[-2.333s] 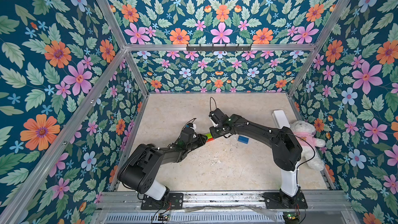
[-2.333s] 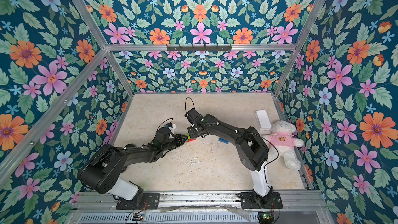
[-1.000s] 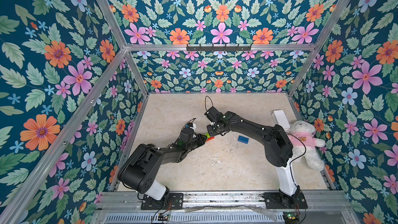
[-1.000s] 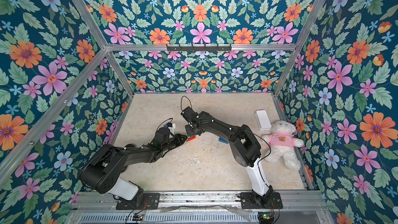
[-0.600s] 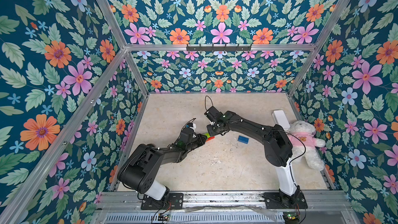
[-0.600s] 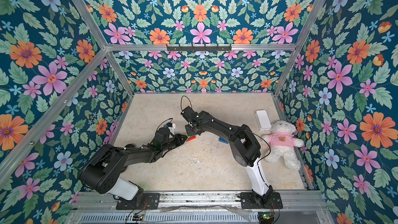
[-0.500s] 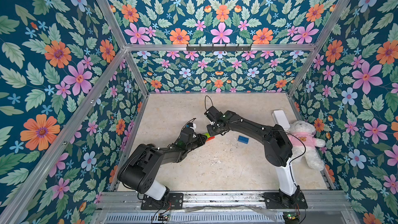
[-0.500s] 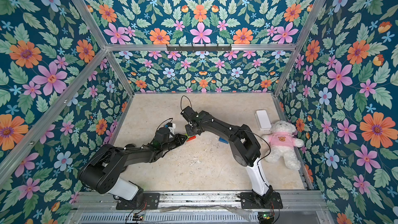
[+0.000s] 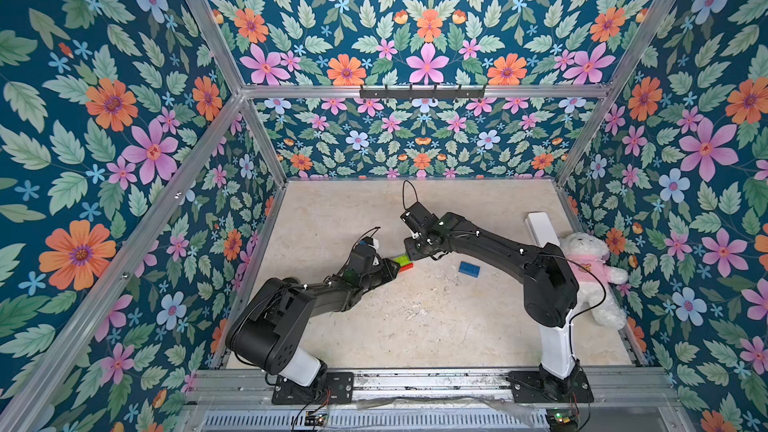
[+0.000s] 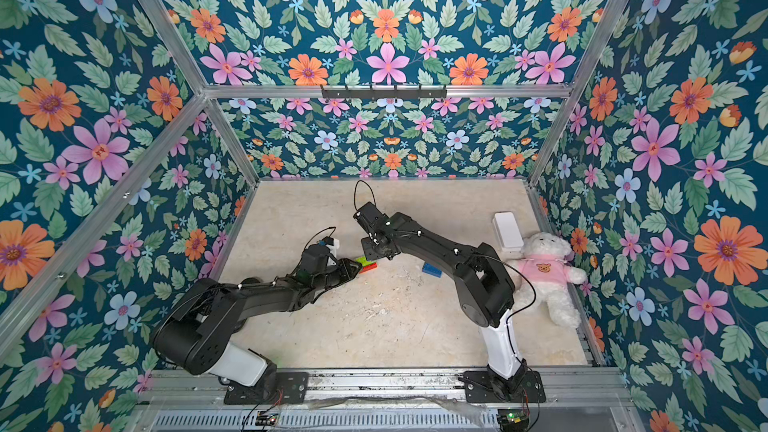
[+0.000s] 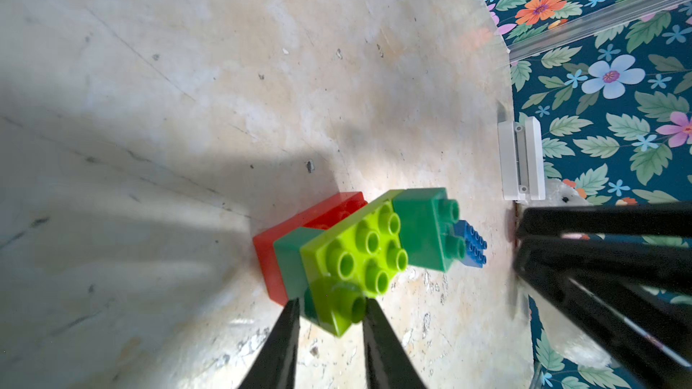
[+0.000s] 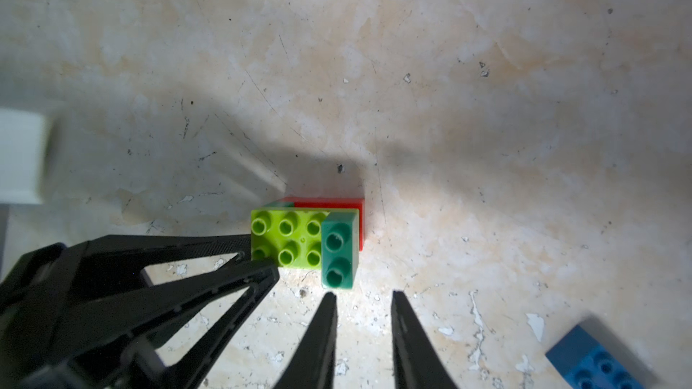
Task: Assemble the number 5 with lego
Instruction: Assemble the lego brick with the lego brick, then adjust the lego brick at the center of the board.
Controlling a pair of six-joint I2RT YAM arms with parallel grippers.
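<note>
Top views, read left to right.

Student: What comes first?

Tutor: The left gripper (image 9: 397,268). Its arm stretches low over the table (image 9: 415,326), and its tips meet the left end of the lego stack (image 9: 404,263).

Student: Is that claw pinching anything?

Tutor: See the left wrist view. Its fingers (image 11: 282,346) flank the end of the lime-green brick (image 11: 359,252) with very little slack. Whether they press the brick or stand just off it cannot be told.

Student: Where is the stack, and how is it layered?

Tutor: It stands on the table near the middle, between the two grippers. The red brick (image 11: 269,256) lies lowest. The lower dark-green brick (image 11: 290,256) sits on it, and the lime-green brick comes above that. The upper dark-green brick (image 12: 339,252) sits on the lime-green brick's end farthest from the left gripper.

Student: And the next claw?

Tutor: The right gripper (image 12: 363,297) has its fingers spread with nothing between them. Its tips stop just short of the upper dark-green brick, without touching it.

Student: What lies farther right?

Tutor: The blue brick (image 9: 469,268) lies alone on the table, apart from the stack. Beyond it, the white box (image 9: 540,228) rests by the right wall. The plush bear (image 9: 590,272), in a pink top, lies just beside the box.
</note>
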